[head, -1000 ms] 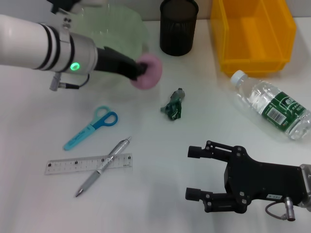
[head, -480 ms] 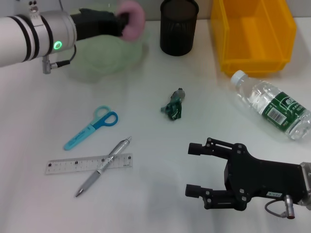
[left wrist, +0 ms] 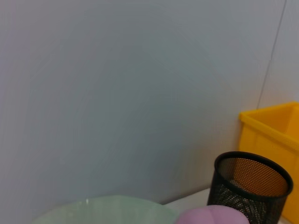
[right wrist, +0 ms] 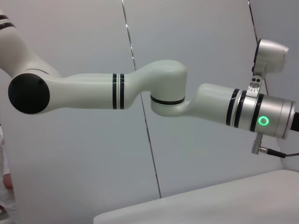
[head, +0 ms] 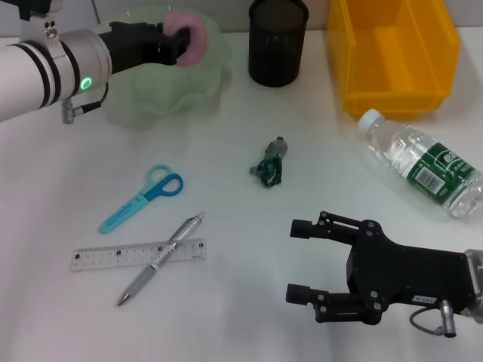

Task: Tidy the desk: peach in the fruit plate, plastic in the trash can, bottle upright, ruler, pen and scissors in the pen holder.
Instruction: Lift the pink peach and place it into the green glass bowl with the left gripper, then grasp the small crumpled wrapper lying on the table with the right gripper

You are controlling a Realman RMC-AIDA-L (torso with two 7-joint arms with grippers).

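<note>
Fingers of your left gripper (head: 175, 44) are closed around the pink peach (head: 190, 36), and from the head view it hangs over the pale green fruit plate (head: 204, 87) at the far left of the worktop (head: 226, 302), apparently over the bowl's far part, though how high it sits above the glass is hard to judge from this angle. To finish this step well, lower the peach toward the middle of the plate before you let go, so it settles rather than rolls against the wavy rim. Your right gripper (head: 306, 260) waits low at the near right, its fingers spread wide and holding nothing. Scissors (head: 141, 198), pen (head: 160, 259) and ruler (head: 138, 254) lie together at the near left, the pen across the ruler; the plastic scrap (head: 269, 164) lies mid-worktop, the bottle (head: 421, 164) on its side at the right, near the yellow bin (head: 392, 56). Your left wrist view adds what the head view cannot: the peach (left wrist: 212, 215) seen from behind, the plate's rim (left wrist: 107, 205) to the left of it, and the mesh pen holder (left wrist: 252, 189) just beyond. Your right wrist view shows only the left arm (right wrist: 163, 91) against the wall.
</note>
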